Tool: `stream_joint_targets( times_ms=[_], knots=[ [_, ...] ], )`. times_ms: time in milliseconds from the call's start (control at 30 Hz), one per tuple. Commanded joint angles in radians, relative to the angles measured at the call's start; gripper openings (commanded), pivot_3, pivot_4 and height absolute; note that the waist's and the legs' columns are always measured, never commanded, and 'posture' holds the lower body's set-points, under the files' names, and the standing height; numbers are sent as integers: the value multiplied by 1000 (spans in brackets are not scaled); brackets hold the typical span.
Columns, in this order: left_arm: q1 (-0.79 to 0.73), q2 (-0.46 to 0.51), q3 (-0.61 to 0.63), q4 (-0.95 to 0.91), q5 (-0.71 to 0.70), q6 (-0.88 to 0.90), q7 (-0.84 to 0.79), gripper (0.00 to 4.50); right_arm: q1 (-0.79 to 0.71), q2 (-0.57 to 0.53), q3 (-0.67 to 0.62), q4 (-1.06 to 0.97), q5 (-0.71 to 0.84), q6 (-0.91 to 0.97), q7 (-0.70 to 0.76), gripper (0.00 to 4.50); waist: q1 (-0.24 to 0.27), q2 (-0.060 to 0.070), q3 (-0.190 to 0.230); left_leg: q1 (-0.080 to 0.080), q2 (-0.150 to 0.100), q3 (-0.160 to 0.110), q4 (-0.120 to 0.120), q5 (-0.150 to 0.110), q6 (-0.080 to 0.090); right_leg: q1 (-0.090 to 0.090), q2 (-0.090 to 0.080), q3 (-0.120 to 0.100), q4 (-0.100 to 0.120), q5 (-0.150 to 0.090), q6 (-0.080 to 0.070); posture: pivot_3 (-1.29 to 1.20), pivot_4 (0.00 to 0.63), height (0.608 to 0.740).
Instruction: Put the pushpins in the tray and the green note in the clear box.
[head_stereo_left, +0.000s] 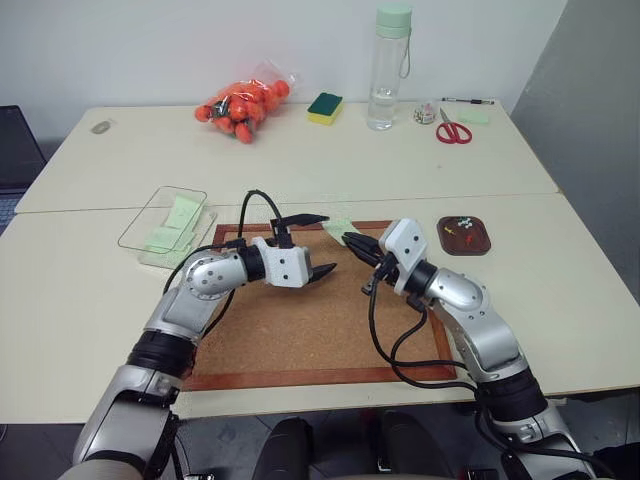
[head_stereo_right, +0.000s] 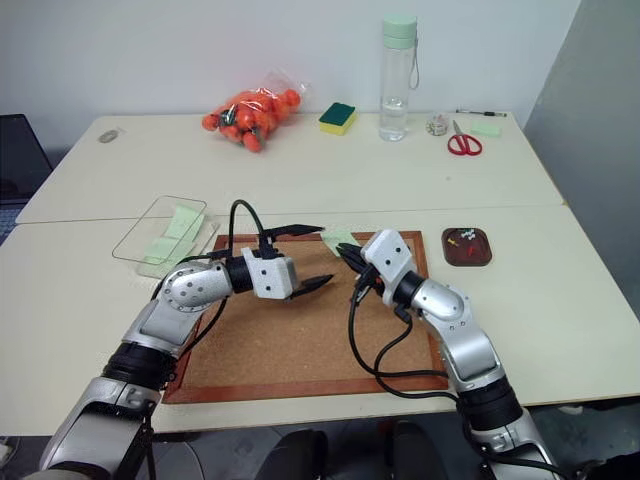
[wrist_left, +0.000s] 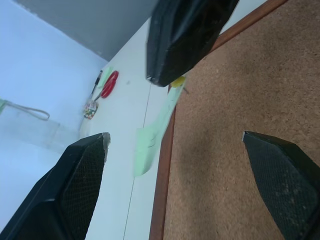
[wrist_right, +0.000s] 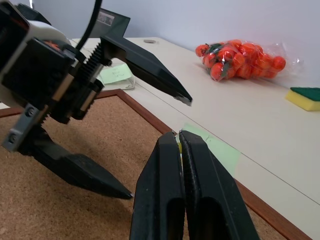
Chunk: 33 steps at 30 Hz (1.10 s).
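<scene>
My left gripper (head_stereo_left: 318, 243) stands with its two black fingers wide apart and nothing between them, hanging above the cork board (head_stereo_left: 300, 330) near its far edge. My right gripper (head_stereo_left: 350, 240) has its fingers pressed together, tips aimed toward ten o'clock; in the right wrist view a speck of yellow shows at the very tips (wrist_right: 178, 146), which may be a pushpin head, but I cannot tell for sure.

The green note (head_stereo_left: 340, 226) is held up in the air above the board's twelve o'clock edge, at my right fingertips. It is close to square, so its long axis is hard to call; in the left wrist view it runs along the frame.

The tray (head_stereo_left: 464, 236) sits on the table at three o'clock from the note, just beside the board's far right corner, its long side across my view, with several pushpins (head_stereo_left: 460, 227) inside. The clear box (head_stereo_left: 163, 216) lies at nine o'clock from the note, off the board's far left corner, its long axis slanting toward one o'clock, with pale green slips in it.
</scene>
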<state>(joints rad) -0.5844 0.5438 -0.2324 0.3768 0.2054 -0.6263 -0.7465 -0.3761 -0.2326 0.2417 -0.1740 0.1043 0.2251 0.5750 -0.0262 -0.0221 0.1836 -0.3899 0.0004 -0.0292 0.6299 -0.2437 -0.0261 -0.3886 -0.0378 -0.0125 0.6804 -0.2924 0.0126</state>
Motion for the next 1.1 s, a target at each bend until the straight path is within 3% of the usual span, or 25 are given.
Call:
stream_joint_targets(
  times_ms=[33,233,267,967,1100],
  knots=[
    [-53,-16,-14,45,30,-66,41,4491,-23,12,3,-67,30,21,12,0,-1,0,0,0,0,0,0,0,0,0,0,0,0,0,0,0,150,740],
    [-102,-19,-28,115,88,-132,102,4491,-30,22,-2,-90,48,54,11,0,0,0,0,-1,0,-1,1,0,0,0,0,-1,0,0,0,0,150,740],
    [-107,-19,-30,121,97,-143,111,4145,-31,25,-3,-93,52,59,9,0,0,0,0,-1,-1,-1,1,0,0,0,0,-1,0,0,0,0,150,740],
    [-114,0,-55,176,149,-232,157,244,-80,67,-86,-110,162,182,-42,0,-1,0,0,-1,-2,-2,1,0,0,0,0,-1,1,0,0,0,150,740],
    [-117,1,-59,187,152,-243,158,38,-94,72,-101,-113,177,180,-56,0,-1,0,0,-1,-2,-2,2,0,0,0,0,-1,1,0,0,0,150,740]
  ],
)
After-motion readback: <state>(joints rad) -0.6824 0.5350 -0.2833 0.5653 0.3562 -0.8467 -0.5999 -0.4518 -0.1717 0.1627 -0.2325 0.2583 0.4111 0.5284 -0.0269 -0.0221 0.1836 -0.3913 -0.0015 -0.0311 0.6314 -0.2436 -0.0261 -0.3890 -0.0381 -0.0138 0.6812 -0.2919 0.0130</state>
